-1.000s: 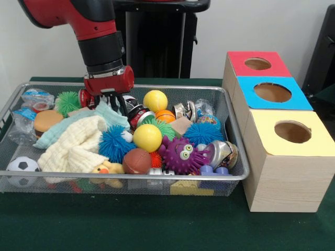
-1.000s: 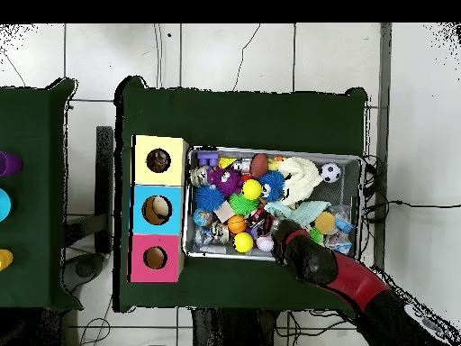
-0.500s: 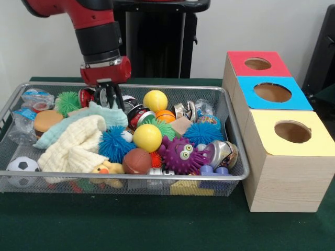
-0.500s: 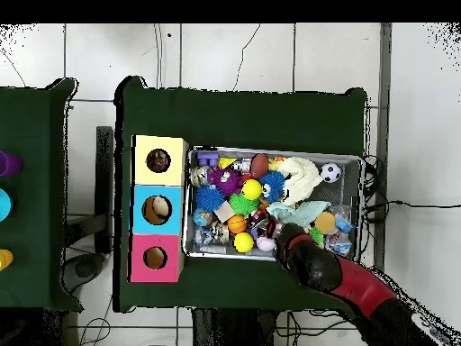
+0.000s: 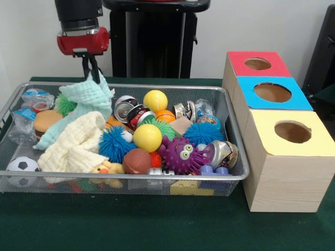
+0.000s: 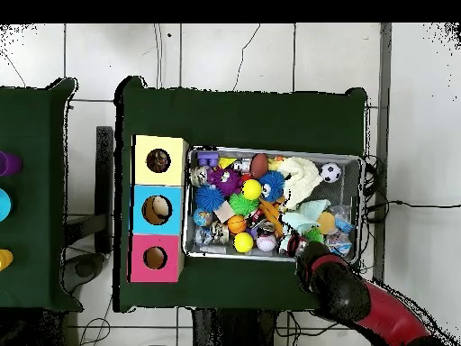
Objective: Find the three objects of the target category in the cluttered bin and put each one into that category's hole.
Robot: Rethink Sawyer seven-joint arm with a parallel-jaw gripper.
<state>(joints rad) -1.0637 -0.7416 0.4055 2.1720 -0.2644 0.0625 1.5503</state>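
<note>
Mint-green washcloth (image 5: 78, 107) is the thing in hand: the gripper (image 5: 90, 67) has its two thin black fingers pressed together on the cloth's top corner, so the fabric hangs in a peaked drape directly at six o'clock from the pincer, its upper point pinched and its lower folds trailing onto the clutter in the wire mesh bin (image 5: 238, 157). I judge it is held by a corner because a limp cloth offers no firm body to clamp; a pinch at one point lets the weight pull the rest free of the toys beneath. The tail of the cloth rests against the cream waffle-weave cloth (image 5: 73, 144), which lies at about seven o'clock from the pincer, and close to a green spiky ball (image 5: 64, 103) at the bin's back corner. In the overhead view the gripper (image 6: 300, 245) sits at the bin's lower rim with the pale cloth (image 6: 306, 214) just at twelve o'clock from it. Three wooden boxes stand side by side at the bin's other end, topped red (image 5: 257, 63), blue (image 5: 272, 92) and yellow (image 5: 293, 132), each with a round hole; which one takes cloths cannot be told. Part of the cloth is not yet clear of the bin, so snagging on neighbours looks possible.
</note>
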